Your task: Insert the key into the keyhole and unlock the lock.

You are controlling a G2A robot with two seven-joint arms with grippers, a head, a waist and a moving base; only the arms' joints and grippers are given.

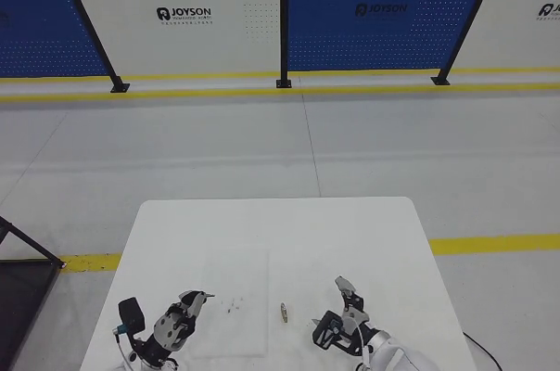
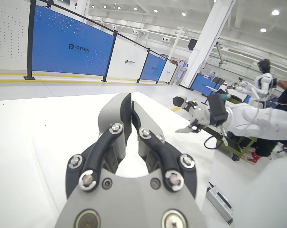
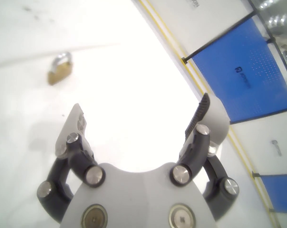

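**Work surface.** A white table [image 1: 280,232] carried a thin white mat [image 1: 234,278] on its near half. A few dark specks [image 1: 232,304] lay on the mat close to the left gripper.

**Lock.** The lock [image 1: 284,312] lay flat on the table near the front edge, between the two grippers and nearer the right one. It rested just beside the mat's right edge, off the mat. The right wrist view showed a brass body with a silver shackle [image 3: 60,68]. The lock was apart from both grippers and nothing touched it. Blur prevented a reading of whether the shackle was latched.

**Left gripper.** The left gripper [image 1: 200,299] sat low over the mat's left part, near the front edge, its tips pointing toward the specks. It was clenched [image 2: 132,110]: the black ribbed pads [image 2: 125,110] met near the tips, with a gap widening toward their base.

**Right gripper.** The right gripper [image 1: 328,306] was positioned to the right of the lock, near the front edge. It was released [image 3: 141,104], with the fingers [image 3: 200,110] spread wide and bare table between them. The left wrist view showed the same gripper farther off [image 2: 185,117], also spread.
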